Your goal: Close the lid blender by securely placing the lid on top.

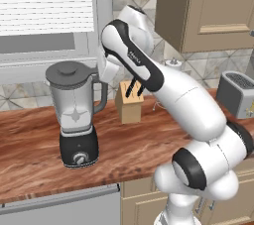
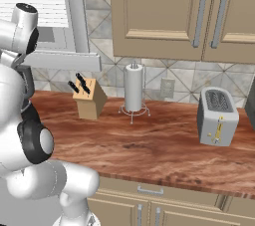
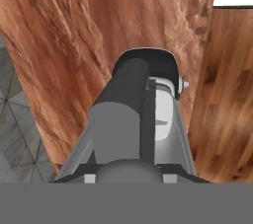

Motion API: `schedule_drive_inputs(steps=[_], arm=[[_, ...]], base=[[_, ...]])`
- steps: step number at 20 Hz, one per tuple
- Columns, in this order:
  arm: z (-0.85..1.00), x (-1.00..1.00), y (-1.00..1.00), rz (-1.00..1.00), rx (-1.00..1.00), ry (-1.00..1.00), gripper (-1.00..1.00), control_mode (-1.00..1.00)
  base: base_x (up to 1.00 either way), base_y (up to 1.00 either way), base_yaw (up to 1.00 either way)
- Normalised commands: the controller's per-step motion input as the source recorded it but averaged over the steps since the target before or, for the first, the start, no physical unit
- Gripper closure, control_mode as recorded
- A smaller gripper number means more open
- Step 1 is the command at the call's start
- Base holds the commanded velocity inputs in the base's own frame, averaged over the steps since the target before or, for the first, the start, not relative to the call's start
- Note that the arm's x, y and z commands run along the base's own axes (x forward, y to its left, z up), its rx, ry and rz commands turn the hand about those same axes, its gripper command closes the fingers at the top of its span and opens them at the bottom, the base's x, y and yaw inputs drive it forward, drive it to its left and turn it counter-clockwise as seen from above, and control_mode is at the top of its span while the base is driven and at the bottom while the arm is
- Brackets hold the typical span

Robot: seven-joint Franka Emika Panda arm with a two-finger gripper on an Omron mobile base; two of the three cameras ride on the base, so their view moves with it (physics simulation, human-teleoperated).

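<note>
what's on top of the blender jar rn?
The dark grey lid sits on the rim of the blender, knob up. The hand hides the jar's handle side, so the seating there and the gripper's contact cannot be seen.

My wooden counter [image 1: 30,140]

On it I see the blender [image 1: 77,115], knife block [image 1: 130,102], paper-towel holder [image 2: 133,90] and toaster [image 2: 217,116]; the wall outlet seems behind.

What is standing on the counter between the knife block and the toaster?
A paper towel holder stands between the knife block and the toaster, as the right base view shows.
</note>
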Motion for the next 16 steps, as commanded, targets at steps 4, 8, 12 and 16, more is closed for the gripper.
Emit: schedule_drive_inputs(steps=[4,8,12,16], arm=[[-0.01,0.10,0.02,0.00,-0.02,0.01,1.00,-1.00],[0.02,0.00,0.00,0.00,-0.04,0.00,1.00,-1.00],[0.01,0.00,0.00,-0.04,-0.05,0.00,1.00,-1.00],[0.00,0.03,0.00,-0.06,-0.02,0.00,1.00,-1.00]], base=[[0.00,0.00,0.00],[0.00,0.00,0.00],[0.00,0.00,0.00],[0.00,0.00,0.00]])
